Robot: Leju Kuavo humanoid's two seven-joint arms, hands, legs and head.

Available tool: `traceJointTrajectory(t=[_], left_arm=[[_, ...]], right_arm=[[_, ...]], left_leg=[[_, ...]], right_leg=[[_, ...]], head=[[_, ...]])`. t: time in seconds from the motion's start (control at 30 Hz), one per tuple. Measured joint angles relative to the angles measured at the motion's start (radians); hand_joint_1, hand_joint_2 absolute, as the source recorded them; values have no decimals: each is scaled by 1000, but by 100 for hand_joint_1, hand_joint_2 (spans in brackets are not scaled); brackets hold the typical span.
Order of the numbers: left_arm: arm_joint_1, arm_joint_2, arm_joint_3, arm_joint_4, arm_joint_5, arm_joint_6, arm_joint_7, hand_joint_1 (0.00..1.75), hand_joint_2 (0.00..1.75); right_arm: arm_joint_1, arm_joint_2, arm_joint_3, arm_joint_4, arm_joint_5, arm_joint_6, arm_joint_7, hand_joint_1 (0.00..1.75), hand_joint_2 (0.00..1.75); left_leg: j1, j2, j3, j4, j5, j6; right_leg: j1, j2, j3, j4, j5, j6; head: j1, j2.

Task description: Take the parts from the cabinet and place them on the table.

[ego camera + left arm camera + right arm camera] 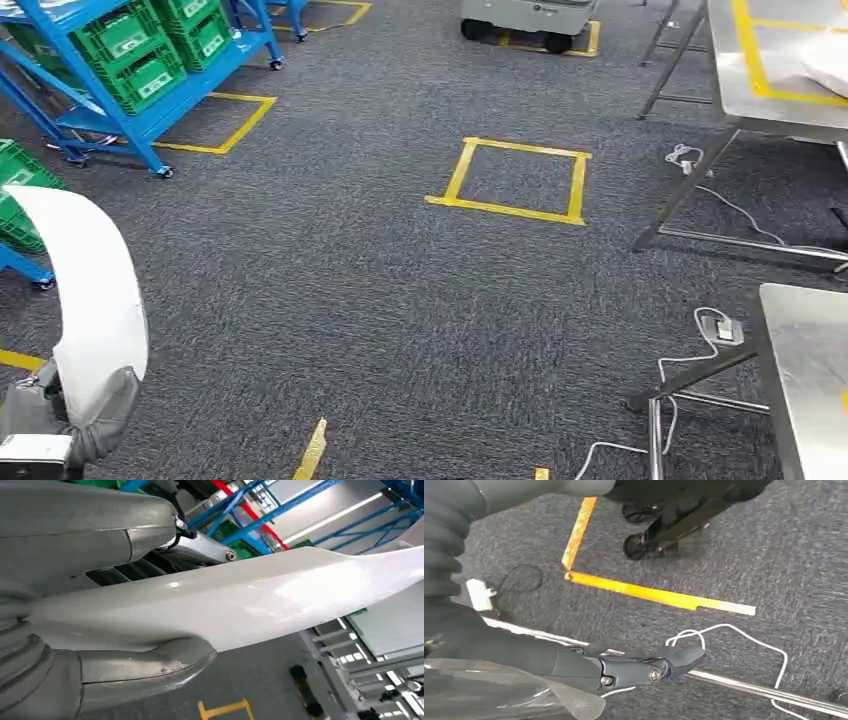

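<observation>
My left hand (62,418) grips a long, curved white glossy part (95,290) at the lower left of the head view, and the part rises above the hand. In the left wrist view the same white part (260,597) lies clamped between the thick grey thumb (145,667) and the upper fingers of my left hand (100,540). The blue cabinet (130,110) with green bins (135,50) stands at the far left. My right hand (574,662) hangs over the carpet with its dark fingers (674,657) stretched out and nothing in them.
A steel table (775,100) stands at the far right and another steel table (810,370) at the near right. White cables (700,345) and a power strip lie between them. A yellow tape square (515,180) marks the carpet. A wheeled unit (525,20) stands at the back.
</observation>
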State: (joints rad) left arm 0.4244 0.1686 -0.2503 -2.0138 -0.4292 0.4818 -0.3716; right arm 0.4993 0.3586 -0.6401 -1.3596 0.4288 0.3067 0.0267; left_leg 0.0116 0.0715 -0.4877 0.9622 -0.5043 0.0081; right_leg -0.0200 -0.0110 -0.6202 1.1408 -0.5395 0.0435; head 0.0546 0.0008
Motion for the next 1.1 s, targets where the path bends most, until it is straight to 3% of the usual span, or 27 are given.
traceJointTrajectory(t=[0.03,0.07,0.1,0.13,0.2,0.23,0.27,0.3,0.37,0.4,0.43,0.47,0.5,0.53,0.57,0.6,0.7,0.73,0.77,0.8,0.87,0.9,0.93,0.97,1.03,1.07,1.1], left_arm=[[0,-1,2,0,2,-3,0,175,175],[1,-1,4,-1,2,-5,-1,175,175],[-1,-1,6,-1,3,-9,-1,175,175],[-5,-2,7,-1,2,-10,-1,175,175],[-7,-4,8,-1,4,-11,-1,175,175],[-7,-4,8,-1,4,-12,-1,175,175],[-6,-5,8,-1,4,-12,-2,175,175],[-5,-6,9,-1,4,-12,-3,175,175],[-5,-6,10,-1,5,-12,-2,175,175],[-4,-7,10,-1,5,-12,-2,175,175],[-4,-8,10,-1,5,-12,-2,175,175],[-5,-8,10,-1,5,-12,-2,175,175],[-4,-8,10,-1,4,-12,-2,175,175],[-5,-8,10,-1,4,-12,-2,175,175],[-4,-8,10,-1,5,-12,-2,175,175],[-3,-8,11,-1,5,-12,-2,175,175],[-7,-9,10,-1,4,-12,-2,175,175],[-6,-9,10,-1,4,-12,-2,175,175],[-8,-10,10,-1,2,-14,-2,175,175],[-7,-10,10,-1,-2,-17,-2,175,175],[-5,-13,11,-1,-3,-23,-3,175,175],[-6,-14,11,-1,-3,-28,-6,175,175],[-6,-15,11,0,-2,-32,-6,175,175],[-7,-16,11,0,-3,-41,-8,175,175],[-11,-19,11,1,-6,-53,-8,175,175],[-13,-22,12,1,-11,-59,-8,175,175],[-13,-24,16,1,-15,-64,-7,175,175]], right_arm=[[-5,0,-2,1,-3,1,-8,0,175],[-16,0,-2,5,-4,2,-13,0,175],[-23,0,-2,6,-4,2,-15,0,175],[-25,0,-4,7,-5,2,-19,0,175],[-24,0,-12,8,-5,1,-18,0,175],[-24,0,-14,8,-5,1,-18,0,175],[-25,0,-14,8,-6,0,-18,0,175],[-30,0,-13,8,-5,3,-19,0,175],[-36,0,-12,10,-6,2,-19,0,175],[-37,0,-12,10,-6,2,-19,0,175],[-36,0,-12,12,-5,2,-19,0,175],[-37,1,-12,13,-5,2,-19,0,175],[-37,1,-12,14,-5,2,-19,0,175],[-37,2,-12,14,-5,2,-19,0,175],[-38,4,-11,15,-5,2,-19,0,175],[-43,3,-12,15,-5,2,-19,0,175],[-35,3,-17,15,-5,1,-19,0,175],[-34,3,-18,15,-5,2,-19,0,175],[-33,3,-20,15,-3,1,-20,0,175],[-35,3,-19,15,-3,1,-21,0,175],[-38,3,-19,16,2,2,-23,0,175],[-38,3,-20,17,2,3,-25,0,175],[-37,3,-20,19,3,3,-26,0,175],[-36,3,-21,21,5,2,-27,0,175],[-37,3,-22,23,3,-3,-26,0,175],[-37,3,-21,24,-3,-13,-21,0,175],[-41,3,-20,26,-9,-20,-14,0,175]], left_leg=[[0,10,5,1,-3,-6],[-9,19,6,5,-9,-14],[-11,26,9,9,-11,-22],[-11,34,12,8,-11,-26],[-5,48,18,6,-13,-35],[2,24,16,13,-25,-46],[2,-25,4,46,-57,-47],[2,-52,-26,118,-102,-46],[1,-65,-104,290,-174,-44],[0,-65,-130,338,-182,-42],[0,-67,-132,335,-161,-37],[-2,-69,-115,287,-118,-31],[-4,-77,-82,205,-64,-24],[-7,-101,-45,113,-11,-17],[-8,-148,-26,56,7,-10],[-5,-152,-18,31,1,-7],[-10,-129,-21,23,-2,-4],[1,-115,-16,6,8,2],[-1,-100,-13,1,10,4],[-2,-87,-13,1,9,10],[-4,-58,-16,2,8,12],[-4,-44,-17,2,7,12],[-4,-33,-17,2,7,11],[-4,-20,-16,2,5,8],[-2,1,-10,4,0,0],[-5,8,-4,8,-4,-7],[-11,15,-6,14,-11,-16]], right_leg=[[-3,-30,55,-90,31,3],[2,-73,79,-138,21,1],[0,-52,83,-137,30,-14],[2,-45,80,-134,28,-20],[7,-28,68,-136,28,-32],[2,-21,81,-140,33,-41],[3,-12,79,-140,37,-47],[4,-2,77,-140,40,-51],[9,20,74,-139,41,-56],[12,32,74,-139,42,-57],[14,45,75,-139,42,-57],[16,58,77,-138,42,-57],[17,72,81,-138,42,-57],[17,84,84,-138,42,-57],[16,93,68,-138,42,-57],[21,106,75,-132,42,-52],[14,134,54,-140,55,-31],[16,131,47,-134,51,-28],[21,76,36,-114,32,-27],[20,41,6,-55,-13,-21],[15,23,-66,99,-90,-11],[12,21,-93,160,-109,-6],[8,19,-96,169,-102,-2],[4,16,-74,132,-74,2],[-2,-8,32,-49,7,7],[-3,-48,78,-125,24,10],[1,-48,86,-136,19,-1]], head=[[1,0],[2,0],[-3,0],[-10,0],[-7,0],[-7,0],[-10,0],[-10,0],[-12,0],[-12,0],[-11,0],[-11,0],[-11,0],[-12,0],[-11,0],[-10,0],[-11,0],[-9,0],[-9,0],[-5,0],[-6,0],[-6,0],[-5,0],[-7,0],[-7,0],[-5,0],[-5,0]])
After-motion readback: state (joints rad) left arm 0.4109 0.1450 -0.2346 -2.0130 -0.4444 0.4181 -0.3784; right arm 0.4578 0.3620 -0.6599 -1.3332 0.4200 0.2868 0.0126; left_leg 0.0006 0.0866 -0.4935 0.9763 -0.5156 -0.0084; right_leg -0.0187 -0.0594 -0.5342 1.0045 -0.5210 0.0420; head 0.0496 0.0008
